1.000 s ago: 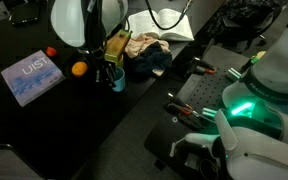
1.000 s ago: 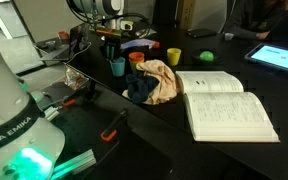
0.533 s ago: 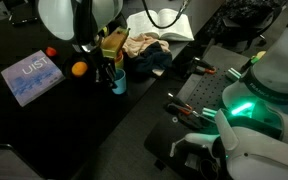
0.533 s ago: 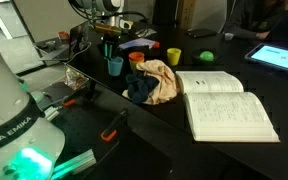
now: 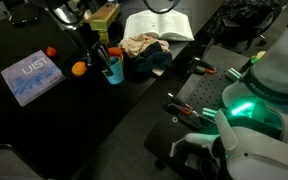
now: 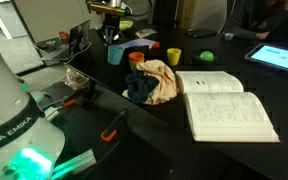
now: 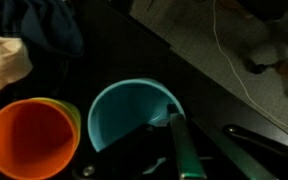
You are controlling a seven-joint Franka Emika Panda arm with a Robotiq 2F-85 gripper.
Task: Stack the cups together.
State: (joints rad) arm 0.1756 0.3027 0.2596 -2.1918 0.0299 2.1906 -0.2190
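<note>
One blue cup (image 6: pixel 114 52) has been raised, rim clenched by the gripper (image 7: pixel 176 125). Stacking on the orange cup (image 7: pixel 29 140) is enabled.

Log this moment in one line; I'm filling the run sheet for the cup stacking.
tool: shut on blue cup, at its rim | orange cup: upright beside it | yellow cup: apart, untouched
</note>
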